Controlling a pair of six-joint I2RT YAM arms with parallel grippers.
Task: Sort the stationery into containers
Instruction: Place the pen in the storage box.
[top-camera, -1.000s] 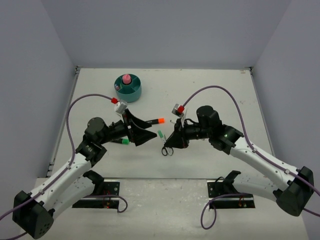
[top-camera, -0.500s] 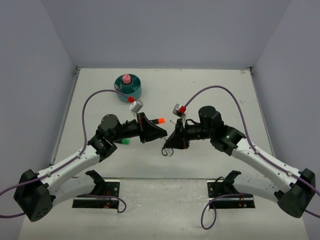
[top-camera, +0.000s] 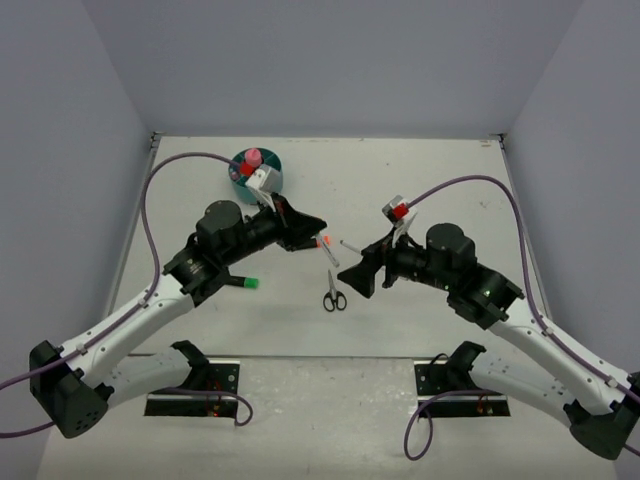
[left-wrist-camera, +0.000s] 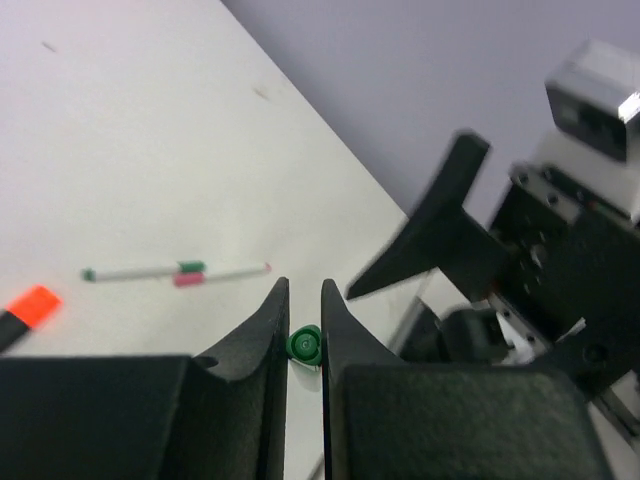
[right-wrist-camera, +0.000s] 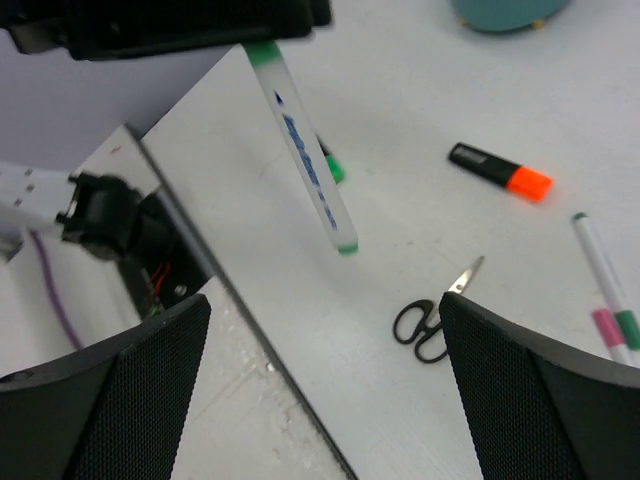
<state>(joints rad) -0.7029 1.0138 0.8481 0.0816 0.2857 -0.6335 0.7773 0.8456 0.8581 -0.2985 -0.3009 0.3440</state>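
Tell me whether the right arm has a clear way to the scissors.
Probably yes: the right hand is open and empty, and the scissors lie bare on the table close ahead.

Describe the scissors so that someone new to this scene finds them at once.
Start at the white table and look between the left arm and right arm. The scissors lie flat there, nearer the arm bases than the orange-capped highlighter and thin pens. Only they have two black finger loops.
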